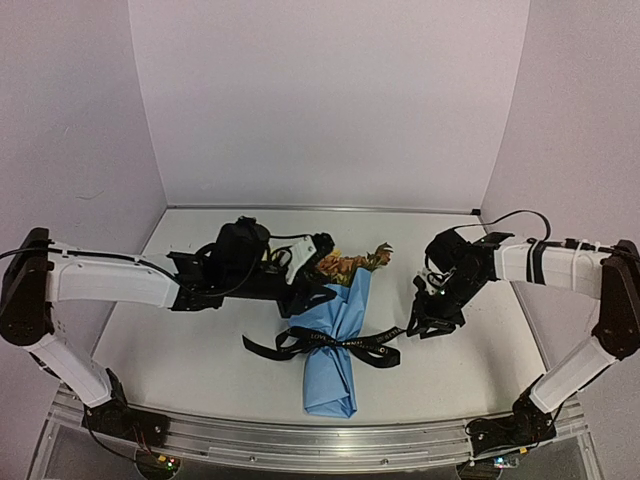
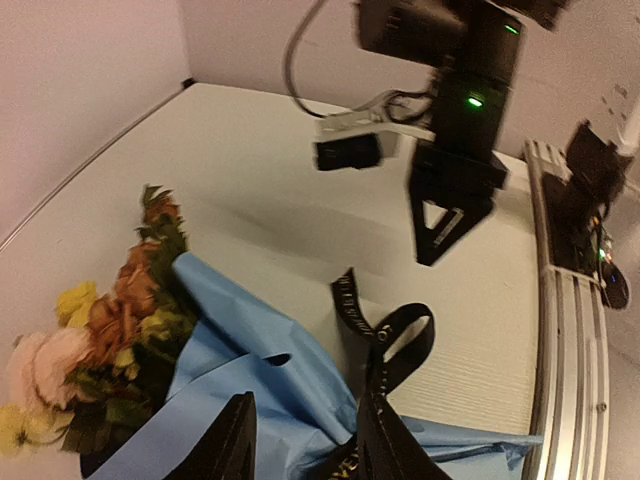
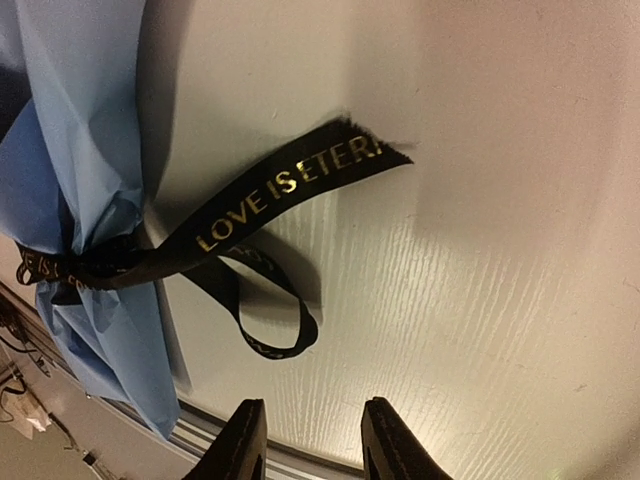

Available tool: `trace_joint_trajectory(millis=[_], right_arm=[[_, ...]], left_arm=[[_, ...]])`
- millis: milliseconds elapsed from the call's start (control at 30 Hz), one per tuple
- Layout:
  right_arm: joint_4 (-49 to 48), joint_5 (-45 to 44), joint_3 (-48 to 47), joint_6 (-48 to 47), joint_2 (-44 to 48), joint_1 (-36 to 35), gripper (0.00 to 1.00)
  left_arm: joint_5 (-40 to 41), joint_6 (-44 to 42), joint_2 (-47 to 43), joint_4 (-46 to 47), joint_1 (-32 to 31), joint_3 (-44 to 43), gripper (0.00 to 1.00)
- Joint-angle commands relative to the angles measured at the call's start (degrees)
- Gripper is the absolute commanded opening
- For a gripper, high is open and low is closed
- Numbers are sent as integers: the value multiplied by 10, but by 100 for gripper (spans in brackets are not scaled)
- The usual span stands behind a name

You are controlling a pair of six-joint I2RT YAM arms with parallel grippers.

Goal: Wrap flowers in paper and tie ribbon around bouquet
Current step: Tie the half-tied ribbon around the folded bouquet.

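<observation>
White table [image 1: 190,345], lilac walls [image 1: 330,100]; bouquet [image 1: 345,300] tied; left end effector [image 2: 300,440], right end effector [image 3: 310,440] parted.

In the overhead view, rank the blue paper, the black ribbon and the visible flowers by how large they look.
1. paper: largest area.
2. ribbon: spans about as far across, but far thinner.
3. flowers: only the blooms poking out show.

The bouquet [image 1: 333,385] lies flat, the ribbon [image 1: 380,352] tied round its middle
</observation>
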State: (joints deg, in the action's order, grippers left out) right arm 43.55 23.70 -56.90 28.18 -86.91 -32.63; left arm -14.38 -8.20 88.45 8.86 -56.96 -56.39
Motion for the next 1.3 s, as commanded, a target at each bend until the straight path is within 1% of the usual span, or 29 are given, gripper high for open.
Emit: trace_joint_trajectory(millis=[0,67,167,367,600,667,900,1100,1200,1267], right_arm=[[23,-40,-18,-3,1,-49,34],[16,-47,-22,3,-13,-63,34],[-4,-52,-23,15,-38,-78,34],[-30,-59,-29,22,-71,-91,34],[-46,-60,-28,30,-84,-100,35],[-49,-60,-28,32,-88,-100,35],[-51,-66,-29,35,-104,-103,35],[-65,-72,-19,45,-120,-105,34],[-69,-74,-16,48,-125,-105,31],[-71,-75,-15,50,-127,-106,26]], left_arm=[[116,208,-53,36,35,63,36],[150,251,-55,2,39,81,34],[179,289,-45,-41,40,98,33],[191,308,-12,-72,40,111,38],[144,329,-10,-52,40,151,44],[118,330,-6,-46,40,161,44],[76,329,47,-39,40,152,43],[70,326,79,-43,39,138,43],[71,328,88,-39,37,134,43],[76,330,95,-40,35,128,42]])
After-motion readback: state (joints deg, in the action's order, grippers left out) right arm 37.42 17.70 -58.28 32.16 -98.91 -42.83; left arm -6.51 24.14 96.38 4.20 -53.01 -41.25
